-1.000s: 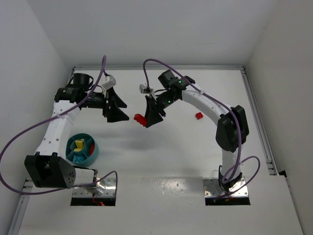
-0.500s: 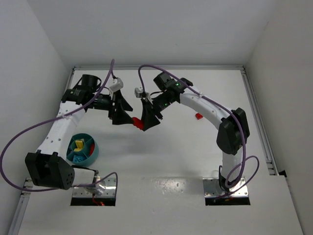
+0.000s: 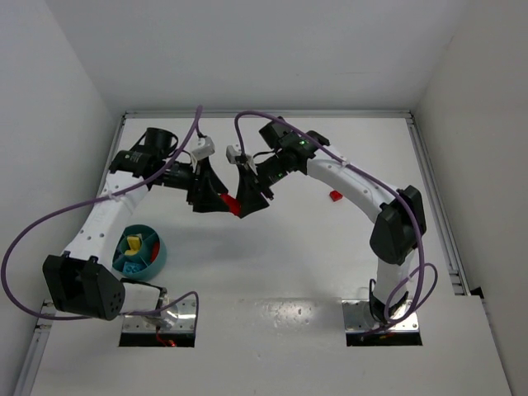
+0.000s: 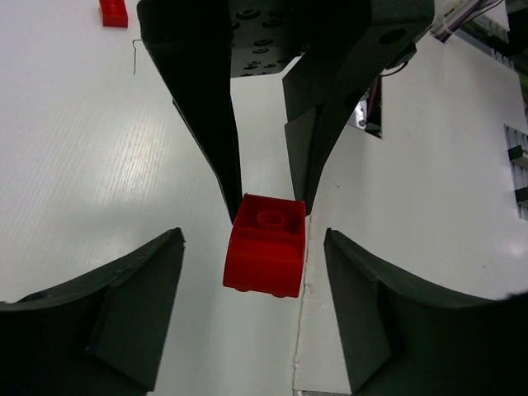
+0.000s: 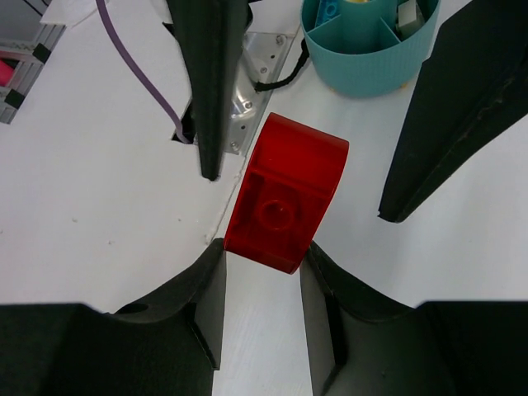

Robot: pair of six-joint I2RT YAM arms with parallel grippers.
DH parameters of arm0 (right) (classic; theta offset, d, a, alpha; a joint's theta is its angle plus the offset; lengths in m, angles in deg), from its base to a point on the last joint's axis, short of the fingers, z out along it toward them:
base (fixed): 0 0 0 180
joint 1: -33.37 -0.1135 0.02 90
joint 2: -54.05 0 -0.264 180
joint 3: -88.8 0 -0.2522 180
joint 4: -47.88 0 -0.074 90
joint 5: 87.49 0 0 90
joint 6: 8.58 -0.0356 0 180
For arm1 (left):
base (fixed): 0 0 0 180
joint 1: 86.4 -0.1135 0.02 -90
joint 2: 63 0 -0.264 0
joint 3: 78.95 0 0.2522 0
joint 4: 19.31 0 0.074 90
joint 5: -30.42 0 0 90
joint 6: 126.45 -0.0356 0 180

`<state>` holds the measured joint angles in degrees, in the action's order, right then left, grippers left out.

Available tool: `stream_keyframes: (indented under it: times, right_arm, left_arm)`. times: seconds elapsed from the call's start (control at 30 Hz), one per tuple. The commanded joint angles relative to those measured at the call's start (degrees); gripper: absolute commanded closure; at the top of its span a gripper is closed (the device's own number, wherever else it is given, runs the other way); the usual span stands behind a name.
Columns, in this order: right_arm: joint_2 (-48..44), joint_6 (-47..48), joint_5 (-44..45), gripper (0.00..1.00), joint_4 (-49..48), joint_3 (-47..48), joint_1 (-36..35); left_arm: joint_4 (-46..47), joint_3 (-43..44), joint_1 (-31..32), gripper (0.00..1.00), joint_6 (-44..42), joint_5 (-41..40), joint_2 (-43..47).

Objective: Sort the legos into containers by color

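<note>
My right gripper [image 3: 246, 203] is shut on a red lego [image 3: 233, 204] and holds it above the table's middle. In the right wrist view the lego [image 5: 287, 198] sits pinched between my right gripper's [image 5: 264, 247] fingertips. My left gripper [image 3: 216, 196] is open, its fingers on either side of that lego without touching it. The left wrist view shows the lego [image 4: 266, 243] between the open left gripper's [image 4: 254, 239] fingertips. A second red lego [image 3: 335, 195] lies on the table to the right. The teal bowl [image 3: 157, 257] stands at the near left with yellow and blue legos in its compartments.
The second red lego also shows at the top left of the left wrist view [image 4: 113, 11]. The teal bowl [image 5: 371, 70] and a metal base plate [image 5: 256, 74] show beyond the lego in the right wrist view. White walls enclose the table.
My left gripper has moved right, and its open fingers now straddle the red lego. My right gripper has shifted slightly left, still holding the lego.
</note>
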<state>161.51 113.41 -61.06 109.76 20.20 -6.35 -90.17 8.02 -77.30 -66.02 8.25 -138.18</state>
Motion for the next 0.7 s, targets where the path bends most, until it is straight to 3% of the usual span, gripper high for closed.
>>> stream_keyframes:
  times: [0.0, 0.07, 0.3, 0.67]
  right_arm:
    - [-3.0, 0.8, -1.4, 1.00, -2.6, 1.1, -0.7]
    - [-3.0, 0.8, -1.4, 1.00, -2.6, 1.1, -0.7]
    - [-3.5, 0.8, -1.4, 1.00, -3.1, 1.1, -0.7]
    - [-3.0, -1.6, -1.4, 1.00, -3.6, 1.1, -0.7]
  left_arm:
    - [-1.6, -0.1, 0.6, 0.28, -3.7, 0.8, -0.4]
    - [-3.7, -0.1, 0.6, 0.31, -5.3, 0.8, -0.9]
    - [-4.9, 1.0, 0.6, 0.61, -6.9, 0.8, -1.6]
    - [-3.7, 1.0, 0.6, 0.91, -6.9, 0.8, -0.5]
